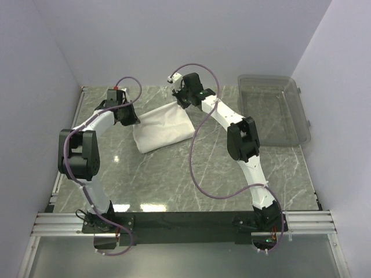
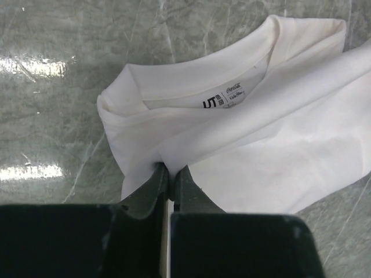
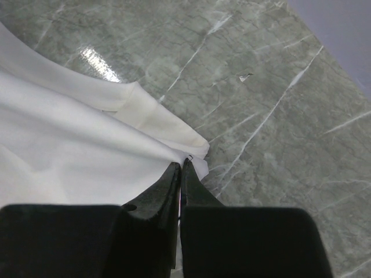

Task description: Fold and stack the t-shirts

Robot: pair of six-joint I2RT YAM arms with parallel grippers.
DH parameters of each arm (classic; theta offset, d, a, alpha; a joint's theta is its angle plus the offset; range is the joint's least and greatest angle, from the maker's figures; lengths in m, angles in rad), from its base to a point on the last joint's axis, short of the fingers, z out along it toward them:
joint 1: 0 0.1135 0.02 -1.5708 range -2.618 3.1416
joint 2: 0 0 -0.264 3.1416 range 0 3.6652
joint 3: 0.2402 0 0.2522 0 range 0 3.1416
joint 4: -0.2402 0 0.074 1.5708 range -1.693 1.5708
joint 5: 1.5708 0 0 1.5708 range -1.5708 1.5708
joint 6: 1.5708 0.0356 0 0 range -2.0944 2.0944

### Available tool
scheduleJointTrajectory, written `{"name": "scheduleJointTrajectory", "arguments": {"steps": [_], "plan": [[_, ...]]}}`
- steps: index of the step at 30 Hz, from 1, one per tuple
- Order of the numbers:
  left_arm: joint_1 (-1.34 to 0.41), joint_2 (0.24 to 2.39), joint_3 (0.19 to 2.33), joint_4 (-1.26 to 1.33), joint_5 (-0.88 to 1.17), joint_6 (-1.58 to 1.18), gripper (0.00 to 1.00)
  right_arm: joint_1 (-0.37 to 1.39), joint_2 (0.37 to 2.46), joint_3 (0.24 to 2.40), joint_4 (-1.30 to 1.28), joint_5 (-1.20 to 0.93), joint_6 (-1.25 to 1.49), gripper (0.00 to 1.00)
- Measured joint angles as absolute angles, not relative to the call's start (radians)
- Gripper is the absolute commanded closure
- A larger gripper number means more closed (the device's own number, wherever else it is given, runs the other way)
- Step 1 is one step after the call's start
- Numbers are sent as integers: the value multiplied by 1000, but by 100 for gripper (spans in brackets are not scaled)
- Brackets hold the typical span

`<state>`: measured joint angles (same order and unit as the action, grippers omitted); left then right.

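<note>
From my side, the marble table (image 1: 174, 185) comes first, and on it, past the middle, lies the white t-shirt (image 1: 164, 130). It is well to the left of the clear plastic bin (image 1: 271, 113) and does not touch it. It looks doubled over into a rough rectangle, and I cannot see the print.

At its far edge both arms have it. The left gripper (image 2: 170, 169) holds the corner farthest from the bin, just under the collar (image 2: 191, 87) with the neck label (image 2: 223, 98). Its jaws are pressed together with only fabric between them. The right gripper (image 3: 181, 165) pinches the far corner nearer to the bin, at the shoulder beside the collar, also closed down on a thin fold.

I judge the shirt light, soft and limp. It will sag between the two holds and slide easily over the polished stone. A thin pinch may slip out, so the best holds are the seams and hems, where the cloth is thicker, with the edge kept stretched.
</note>
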<state>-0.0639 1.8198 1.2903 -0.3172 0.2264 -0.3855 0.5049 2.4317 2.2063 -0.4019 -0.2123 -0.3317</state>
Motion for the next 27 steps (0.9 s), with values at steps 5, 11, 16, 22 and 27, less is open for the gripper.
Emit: {"name": "scheduleJointTrajectory", "arguments": {"steps": [5,11,16,22,27], "plan": [[-64,1859,1315,-318,160,-392,37,513,2451,2207,-379,-146,-303,45],[-58,1848,1381,-328,-17,-411,17,514,2454,2223,-342,-16,-241,33],[-55,1720,1393,-332,-37,-387,54,484,2426,2225,-410,-217,-226,58],[-63,1534,1264,-249,217,-395,99,416,2347,2161,-590,-662,-284,83],[-99,1617,1200,-197,356,-443,99,415,2314,2058,-625,-780,-250,86]]}}
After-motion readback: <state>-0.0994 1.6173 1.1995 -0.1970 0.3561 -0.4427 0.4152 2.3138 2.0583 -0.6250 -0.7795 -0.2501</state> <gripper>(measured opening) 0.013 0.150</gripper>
